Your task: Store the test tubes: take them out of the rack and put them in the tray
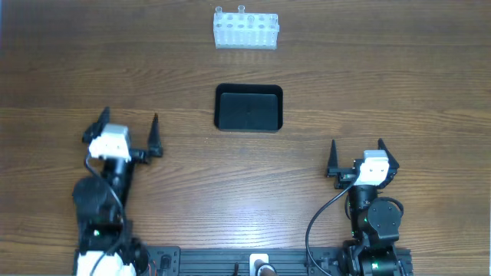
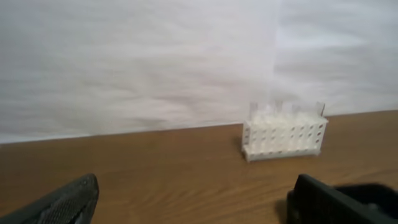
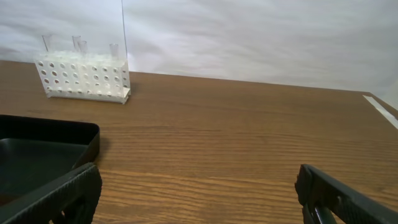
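While both arms are raised near their bases with nothing held, the left fingers (image 1: 156, 135) and the right fingers (image 1: 333, 158) stand wide apart. Beyond them the black tray (image 1: 248, 89) lies empty at mid-counter. Farther off, the white rack (image 1: 245, 34) stands upright with the test tubes (image 1: 219, 11) in it. I'd descend over one tube, pinch just below its lip, and lift straight up before carrying it back. The wooden counter (image 1: 399, 69) runs out to a plain white wall (image 3: 261, 37).
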`<state>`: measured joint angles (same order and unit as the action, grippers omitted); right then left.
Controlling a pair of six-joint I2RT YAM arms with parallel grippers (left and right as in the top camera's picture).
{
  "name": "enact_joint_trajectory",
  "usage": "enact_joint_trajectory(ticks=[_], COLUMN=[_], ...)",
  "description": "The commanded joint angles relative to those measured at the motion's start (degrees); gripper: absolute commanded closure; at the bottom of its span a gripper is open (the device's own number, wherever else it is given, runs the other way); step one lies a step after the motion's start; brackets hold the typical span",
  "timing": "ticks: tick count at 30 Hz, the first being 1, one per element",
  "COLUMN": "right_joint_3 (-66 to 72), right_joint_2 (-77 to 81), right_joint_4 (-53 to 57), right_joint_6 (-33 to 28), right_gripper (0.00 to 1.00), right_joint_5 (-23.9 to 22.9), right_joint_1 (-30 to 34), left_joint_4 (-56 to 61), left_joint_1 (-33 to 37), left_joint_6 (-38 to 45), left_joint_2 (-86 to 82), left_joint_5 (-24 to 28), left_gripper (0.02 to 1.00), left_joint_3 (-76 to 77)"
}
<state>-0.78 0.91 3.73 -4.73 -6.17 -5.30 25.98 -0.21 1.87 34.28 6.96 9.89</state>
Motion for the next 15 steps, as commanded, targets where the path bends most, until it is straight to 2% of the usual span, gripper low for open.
enact_joint_trajectory(ticks=[1, 8, 12, 15], right_joint_3=[0.5, 0.5, 0.5, 0.5], right_joint_2=[-0.6, -0.6, -0.6, -0.6], right_joint_4=[-0.1, -0.1, -0.1, -0.1], right_joint_6=[-0.1, -0.1, -0.1, -0.1], right_gripper=[0.009, 0.007, 0.009, 0.007], right_joint_5=[-0.7, -0.8, -0.7, -0.7], right_joint_1=[-0.3, -0.3, -0.3, -0.3], left_joint_4=[0.0, -0.1, -1.6, -7.0], left_joint_1=[-0.2, -5.0, -8.9, -11.6], left_joint_6=[-3.1, -4.3, -4.3, -4.4], left_joint_2=[11.1, 32.0, 42.5, 49.2], left_joint_5=[4.5, 3.9, 1.0, -1.9], left_gripper=[0.02, 0.018, 0.02, 0.018], left_joint_3=[11.8, 27.9, 36.4, 43.9])
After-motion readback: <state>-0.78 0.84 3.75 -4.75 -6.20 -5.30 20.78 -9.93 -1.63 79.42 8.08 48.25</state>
